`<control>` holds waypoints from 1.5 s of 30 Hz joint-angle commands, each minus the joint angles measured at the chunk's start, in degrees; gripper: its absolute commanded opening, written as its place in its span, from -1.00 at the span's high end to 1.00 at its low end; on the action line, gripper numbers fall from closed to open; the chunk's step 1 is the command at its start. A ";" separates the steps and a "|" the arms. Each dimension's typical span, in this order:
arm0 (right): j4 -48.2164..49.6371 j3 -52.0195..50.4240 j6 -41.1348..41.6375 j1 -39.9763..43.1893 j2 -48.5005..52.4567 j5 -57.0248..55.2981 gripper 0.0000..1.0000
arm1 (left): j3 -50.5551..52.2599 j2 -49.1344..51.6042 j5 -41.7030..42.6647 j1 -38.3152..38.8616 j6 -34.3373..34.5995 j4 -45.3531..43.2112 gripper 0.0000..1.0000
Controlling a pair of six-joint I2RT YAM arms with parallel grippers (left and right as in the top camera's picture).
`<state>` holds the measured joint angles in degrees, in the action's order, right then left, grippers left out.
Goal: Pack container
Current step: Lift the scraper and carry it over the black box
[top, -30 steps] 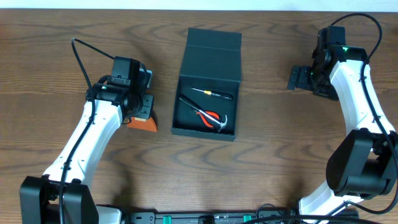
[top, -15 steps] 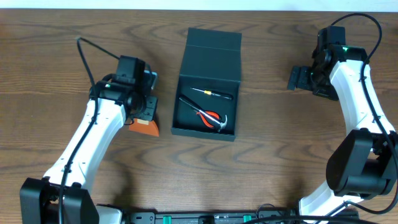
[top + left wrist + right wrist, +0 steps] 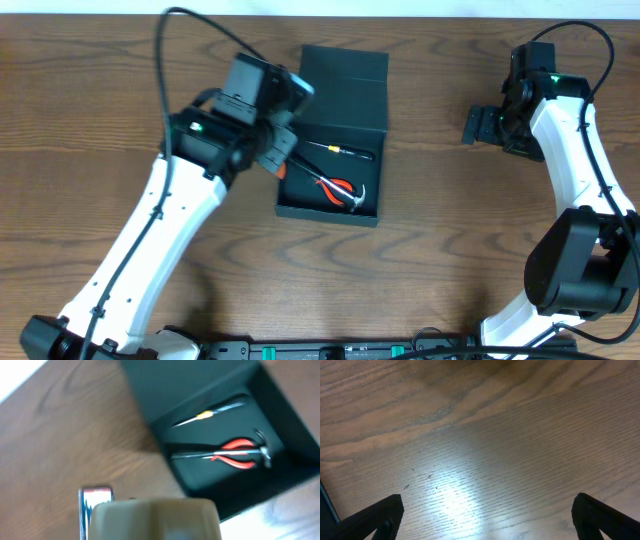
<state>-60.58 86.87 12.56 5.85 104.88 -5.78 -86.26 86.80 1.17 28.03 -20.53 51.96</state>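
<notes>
Left claw (image 3: 277, 158): closed on small object (image 3: 283, 172), seemingly orange, above left wall of container (image 3: 345, 85).
Container: centre frame, lid open, tools (image 3: 340, 187) inside.
Right claw (image 3: 472, 125): wide open, far right, over worktop (image 3: 450, 260).
Risk: early release could bounce object off wall, outside.

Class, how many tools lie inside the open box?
3: a yellow-banded driver toward the lid, red-handled pliers in the middle, a hammer crossing them. The left arm may hide more.

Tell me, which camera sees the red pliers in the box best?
The left wrist view: the red pliers look biggest there, lying partly under the hammer in the container, though a bit blurry. The overhead view shows them small. The right wrist view shows only table.
</notes>
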 commanded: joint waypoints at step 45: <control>0.15 -0.20 -0.63 -0.31 0.04 0.26 -0.99 | -1.07 20.28 10.38 7.21 -17.77 -5.81 0.88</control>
<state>-60.53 86.87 12.56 5.87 104.90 -5.76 -88.12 105.27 7.51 34.96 -40.58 44.10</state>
